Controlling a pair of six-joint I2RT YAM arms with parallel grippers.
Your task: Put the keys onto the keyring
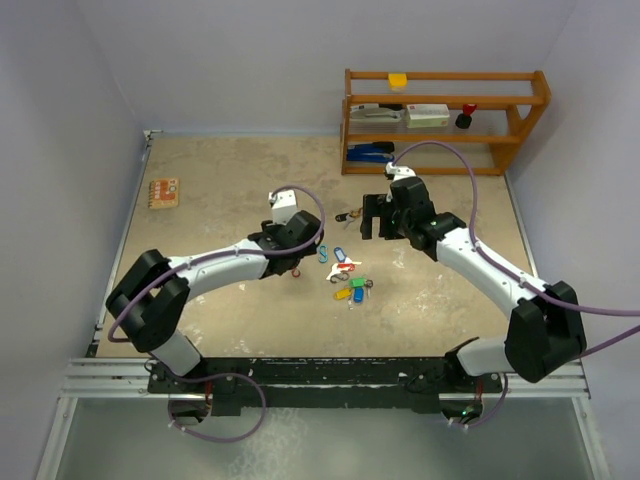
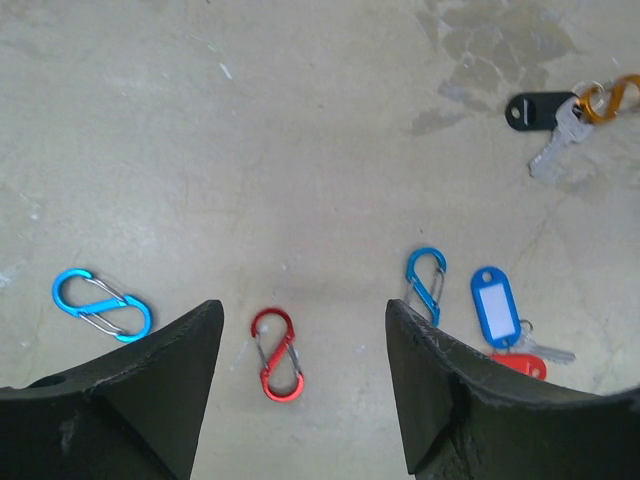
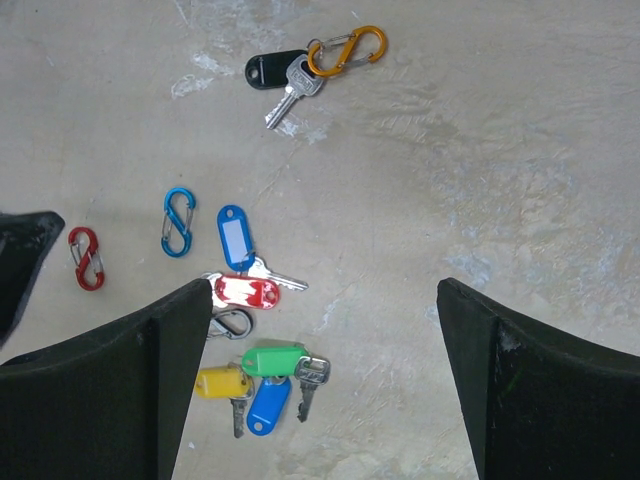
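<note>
Left wrist view: the left end effector [image 2: 300, 318] is released, its two dark fingers spread wide and gripping nothing. A red clip [image 2: 276, 355] lies on the mottled beige surface [image 2: 250, 150] between them. One blue clip [image 2: 100, 305] lies just outside one finger and a second blue clip [image 2: 427, 283] just beside the other.

In the right wrist view, the right end effector [image 3: 325, 300] is also released and empty. The keys [image 3: 250, 330] lie in a loose pile beside one of its fingers, which partly hides them. They carry blue, red, green and yellow plastic tags. The blue and red tags have white label windows, and no writing on them can be read.

A black-tagged key [image 3: 275, 72] lies apart from the pile, toward the far edge, and is joined to an orange clip [image 3: 345, 52].

From above, the pile sits near the middle of the surface, between the two end effectors. A wooden shelf [image 1: 445, 120] holding small boxes stands in the far right corner. A small orange packet [image 1: 163, 192] lies near the left edge.
</note>
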